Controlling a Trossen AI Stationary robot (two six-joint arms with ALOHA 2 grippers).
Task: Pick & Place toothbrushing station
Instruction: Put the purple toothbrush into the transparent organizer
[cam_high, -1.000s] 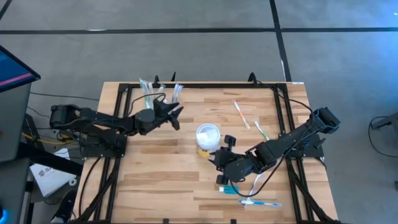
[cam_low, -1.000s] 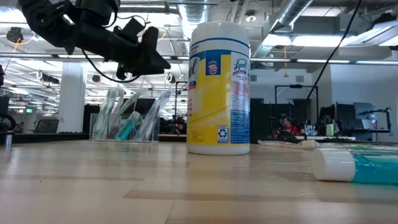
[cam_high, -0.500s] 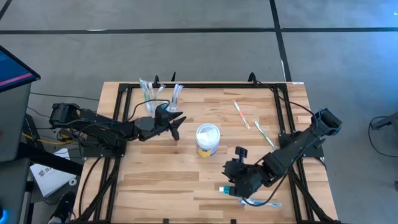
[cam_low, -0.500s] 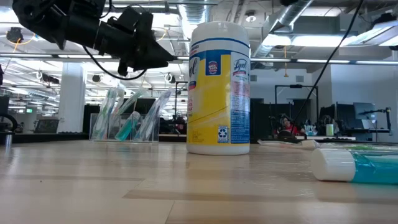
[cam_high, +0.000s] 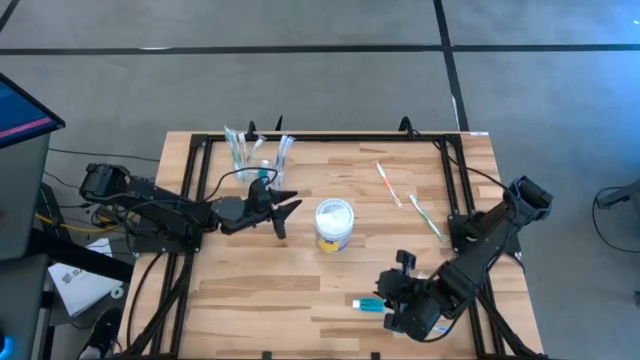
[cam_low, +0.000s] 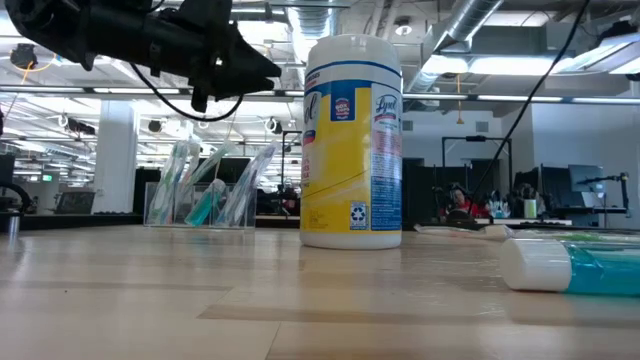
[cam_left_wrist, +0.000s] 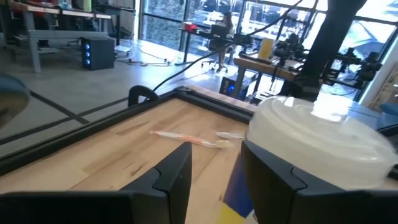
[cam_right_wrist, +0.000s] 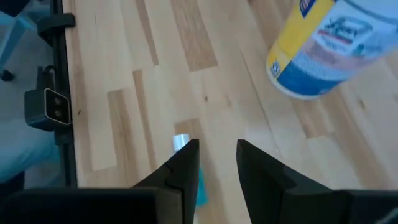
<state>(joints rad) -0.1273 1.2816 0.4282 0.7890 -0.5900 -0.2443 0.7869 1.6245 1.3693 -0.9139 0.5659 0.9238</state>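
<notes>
The toothbrushing station (cam_high: 256, 150), a see-through stand with brushes in its upright cups, rests on its base at the table's far left, also seen in the low view (cam_low: 205, 195). My left gripper (cam_high: 285, 215) hovers open and level between the station and the white-topped yellow tub (cam_high: 334, 222), pointing at the tub (cam_left_wrist: 317, 143). My right gripper (cam_high: 392, 300) slants down, open, at the near right, high above a teal toothpaste tube (cam_high: 367, 303). In the right wrist view the tube (cam_right_wrist: 200, 186) shows beside one finger; nothing is between the fingers.
Two loose toothbrushes (cam_high: 388, 185) (cam_high: 422, 214) lie at the far right of the table. The tub (cam_low: 352, 140) stands mid-table. A black frame (cam_high: 330, 138) runs along the table's far edge and sides. Bare wood lies at the near left.
My left gripper has swung away from the station toward the table's near edge, beside the tub, staying open. My right gripper has moved from beside the tub toward the near right corner, sinking a little and rolling, and now stands over the toothpaste tube.
</notes>
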